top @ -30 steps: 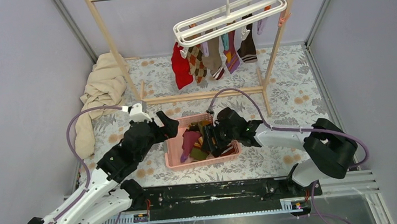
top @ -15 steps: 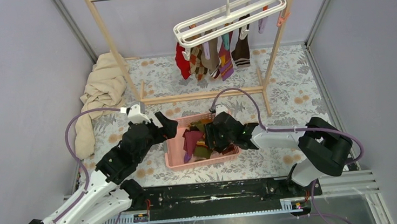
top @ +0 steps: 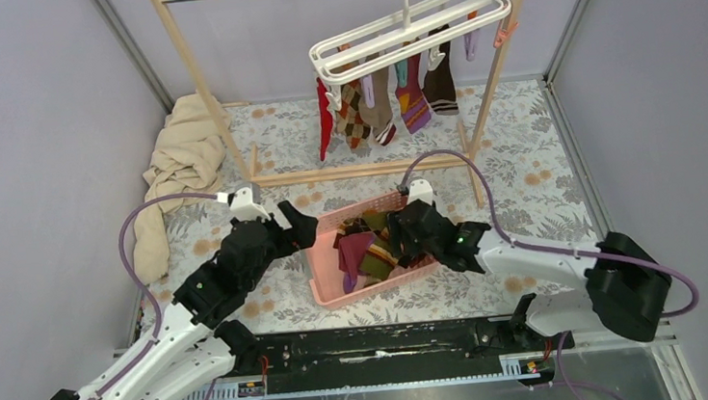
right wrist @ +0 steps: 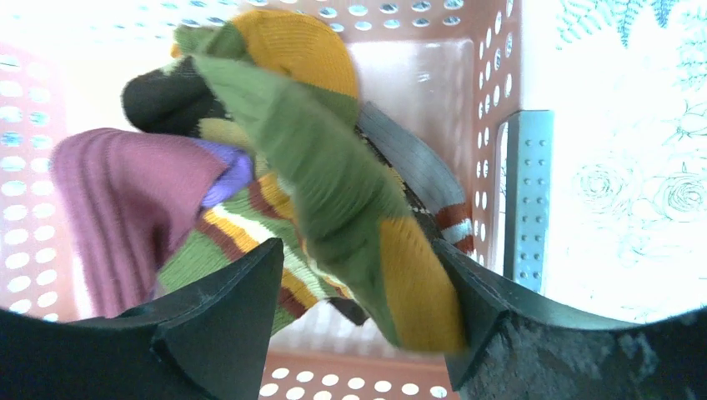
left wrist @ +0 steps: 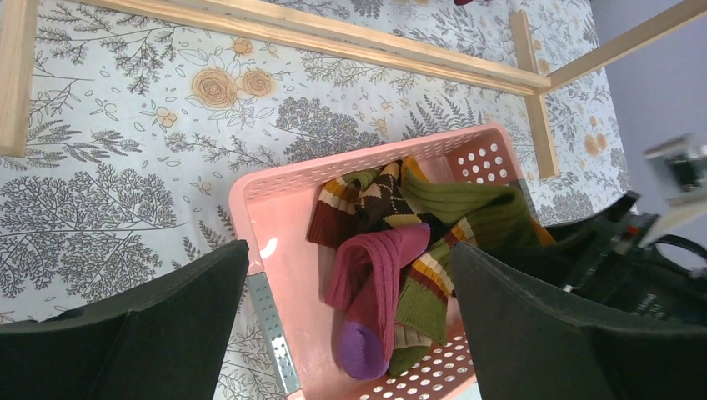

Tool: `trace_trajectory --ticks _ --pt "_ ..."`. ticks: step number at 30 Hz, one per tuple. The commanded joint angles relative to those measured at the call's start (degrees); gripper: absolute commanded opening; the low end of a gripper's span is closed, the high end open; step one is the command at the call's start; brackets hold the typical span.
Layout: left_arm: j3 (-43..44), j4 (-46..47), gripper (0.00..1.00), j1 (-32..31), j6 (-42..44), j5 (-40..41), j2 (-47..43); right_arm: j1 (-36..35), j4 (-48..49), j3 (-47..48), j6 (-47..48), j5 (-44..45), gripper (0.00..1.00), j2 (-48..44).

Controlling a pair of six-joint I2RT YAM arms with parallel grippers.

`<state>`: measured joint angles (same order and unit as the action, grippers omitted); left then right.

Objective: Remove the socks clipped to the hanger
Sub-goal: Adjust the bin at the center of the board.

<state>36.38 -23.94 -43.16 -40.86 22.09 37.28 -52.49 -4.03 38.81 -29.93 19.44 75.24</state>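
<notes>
Floral tablecloth (top: 543, 193), pink basket (top: 322, 269) near the front edge, left claw (left wrist: 348, 254) and right claw (right wrist: 358, 250) both gaping over it. Socks (top: 362, 112) hang clipped on the hanger (top: 412, 21) at the back; I reckon yanking unhooks it.

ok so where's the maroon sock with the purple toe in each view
top external: the maroon sock lies in the pink basket, just below the middle of the picture.
left wrist: lower centre, between that camera's fingers, purple toe pointing down.
right wrist: left side, beside the olive sock.
shared landmark: the pink basket's perforated wall.
</notes>
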Motion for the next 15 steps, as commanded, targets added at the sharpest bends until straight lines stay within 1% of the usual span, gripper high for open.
trace_trajectory --ticks 1,7,11,13,15 --pt "-1.1 3.3 0.98 -0.4 0.1 1.9 0.1 -0.1 1.5 0.1 2.1 -2.9 0.72 -6.9" --pt "-2.6 3.3 0.98 -0.4 -0.9 2.8 3.4 -0.1 1.1 3.2 5.4 -10.1 0.72 -9.9" --pt "-5.3 5.8 0.98 -0.2 -1.6 3.6 6.9 -0.1 -0.8 6.0 5.6 -10.5 0.72 -8.9" --pt "-5.8 6.9 0.93 0.2 -1.7 3.6 9.4 -0.1 -1.1 6.6 5.6 -10.0 0.72 -8.9" --pt "-5.8 7.8 0.83 1.0 -1.5 3.3 12.3 -0.1 -1.7 7.1 5.8 -9.7 0.72 -9.0"
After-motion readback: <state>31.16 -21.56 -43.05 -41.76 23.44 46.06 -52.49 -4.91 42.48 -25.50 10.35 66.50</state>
